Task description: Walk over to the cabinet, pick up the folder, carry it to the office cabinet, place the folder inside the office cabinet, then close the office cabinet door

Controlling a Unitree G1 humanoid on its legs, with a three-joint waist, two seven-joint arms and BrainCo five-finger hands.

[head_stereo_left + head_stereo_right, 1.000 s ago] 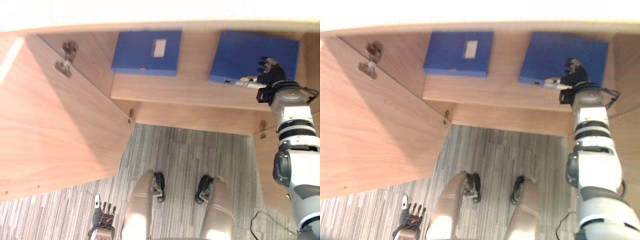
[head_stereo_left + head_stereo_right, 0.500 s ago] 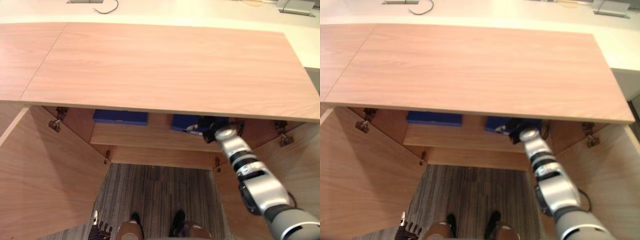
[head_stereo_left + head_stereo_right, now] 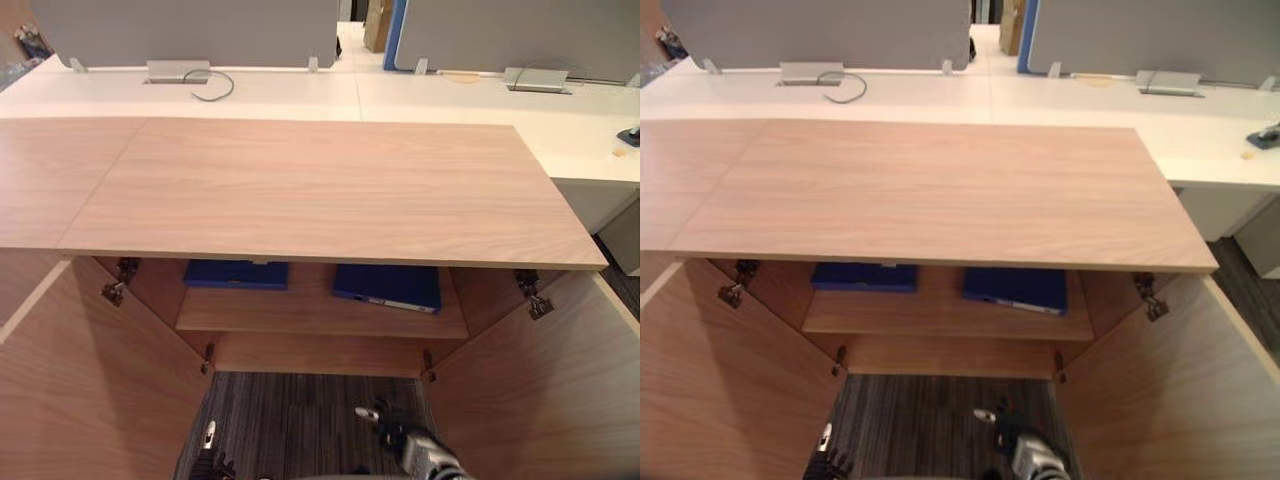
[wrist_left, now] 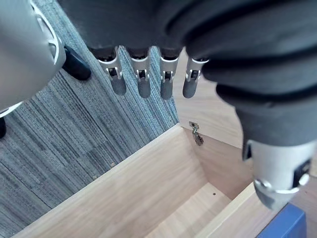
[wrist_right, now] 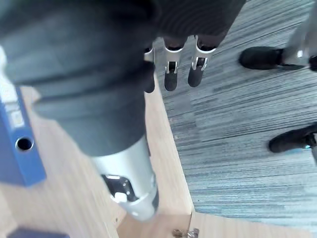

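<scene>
the office cabinet [image 3: 320, 190] stands at 12 o'clock, its top over the shelf [image 3: 310, 315] inside. on that shelf the first folder [image 3: 237, 273] lies at 11 o'clock and the second folder [image 3: 388, 286] at 1 o'clock, apart from each other. the left door [image 3: 90, 390] stands swung out at 8 o'clock, the right door [image 3: 540, 390] at 4 o'clock, with the floor [image 3: 290, 420] between them. behind the cabinet, at 12 o'clock, runs the desk [image 3: 300, 95]. the right hand [image 3: 385, 430] hangs over the floor at 5 o'clock.
</scene>
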